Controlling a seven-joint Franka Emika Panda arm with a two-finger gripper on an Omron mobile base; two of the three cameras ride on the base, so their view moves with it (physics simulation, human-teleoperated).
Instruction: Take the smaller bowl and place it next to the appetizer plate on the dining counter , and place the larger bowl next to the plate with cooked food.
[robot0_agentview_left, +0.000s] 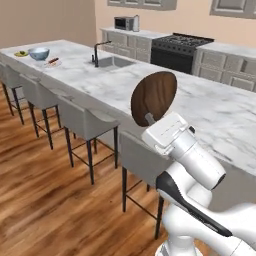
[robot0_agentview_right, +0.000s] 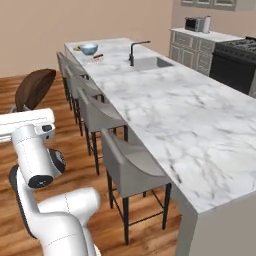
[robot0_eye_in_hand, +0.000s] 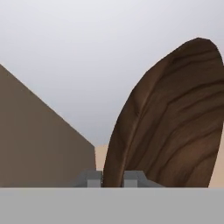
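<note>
Right now I carry the brown bowl (robot0_agentview_left: 154, 96) clamped edge-up in my closed gripper (robot0_eye_in_hand: 113, 178), well short of the yellow plate (robot0_agentview_left: 21, 53) at the counter's (robot0_agentview_left: 150, 95) far end, so driving there comes next.

I am in a home kitchen. Marble dining counter (robot0_agentview_left: 125, 87) with sink (robot0_agentview_left: 114, 62), faucet (robot0_agentview_left: 95, 54), grey stools (robot0_agentview_left: 85, 122). Stove (robot0_agentview_left: 179, 50), microwave (robot0_agentview_left: 124, 23), cabinets (robot0_agentview_left: 222, 67) behind.
</note>
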